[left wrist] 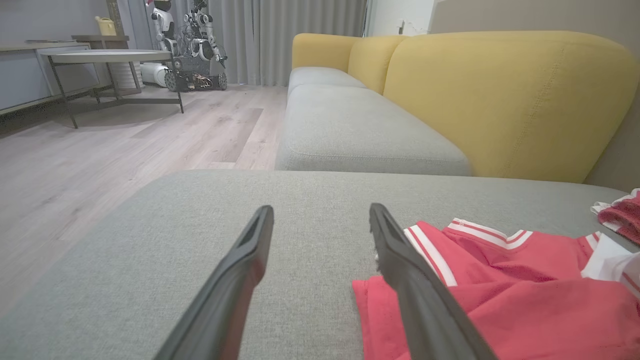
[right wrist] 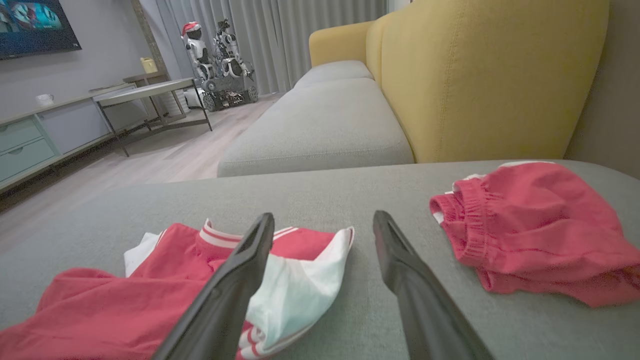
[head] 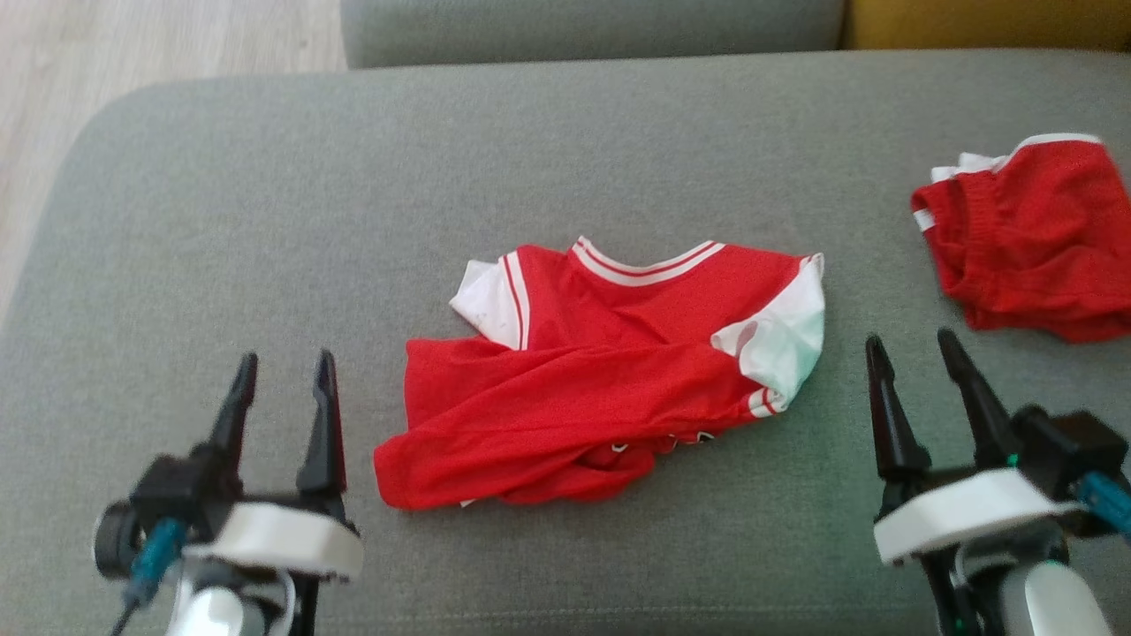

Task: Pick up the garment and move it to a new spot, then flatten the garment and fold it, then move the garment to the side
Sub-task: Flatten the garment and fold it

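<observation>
Nearest me, the left claw (head: 287,356) sits low over the grey cushion (head: 265,221), fingers spread with nothing between them, a little to the left of the shirt (head: 601,389). The right claw (head: 909,337) is likewise released and empty, just off the shirt's white sleeve on that side. The shirt lies crumpled mid-cushion between the two, red with white sleeves and a striped collar, its lower part folded up over itself. A few bits of white print (head: 705,437) peep out at the fold, too hidden to read. Further right sit bunched red shorts (head: 1034,238), apart from the shirt. Beyond are a yellow backrest (left wrist: 500,100), wood floor (left wrist: 100,165), a table (left wrist: 110,56), another robot (left wrist: 192,45) and grey curtains (left wrist: 300,30)
</observation>
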